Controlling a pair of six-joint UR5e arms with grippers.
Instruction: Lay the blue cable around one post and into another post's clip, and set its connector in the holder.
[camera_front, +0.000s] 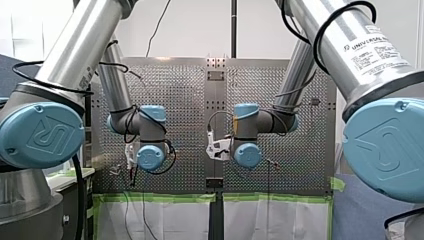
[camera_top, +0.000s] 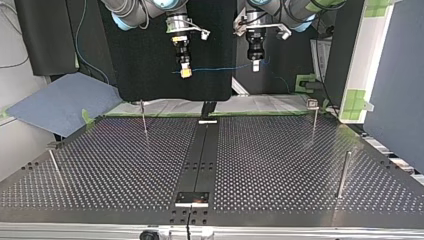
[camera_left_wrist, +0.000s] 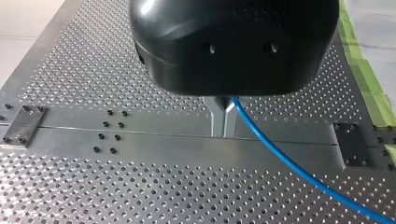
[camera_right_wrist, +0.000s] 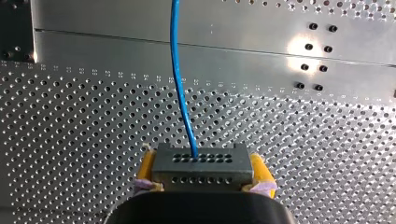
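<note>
While both arms are hanging well above the perforated bench (camera_top: 280, 165), my right gripper (camera_right_wrist: 201, 170) is clamping its yellow pads (camera_right_wrist: 145, 168) on the two short sides of the connector (camera_right_wrist: 201, 161), a dark grey block with rows of small holes in its face. The blue cable (camera_left_wrist: 289, 163) is coming out of one of those holes and running straight ahead of that gripper, over the bench's plain middle strip (camera_right_wrist: 187, 44).

In the left wrist view, my left gripper (camera_left_wrist: 223, 116) is pressing its metal fingers (camera_left_wrist: 217, 119) together on the cable just under the black body, and the cable is trailing away from them in a long slant across the strip.

Seen from the top view, the two grippers are pointing down side by side at the far end of the bench, my right one at the view's left, and the cable is stretching almost level between them in the air. It is hanging well apart from the thin posts standing on the bench: one at the far left (camera_top: 143, 116), one at the far right (camera_top: 315, 120) carrying a small head, one at the near right (camera_top: 344, 174) and one leaning at the near left (camera_top: 54, 167).
</note>
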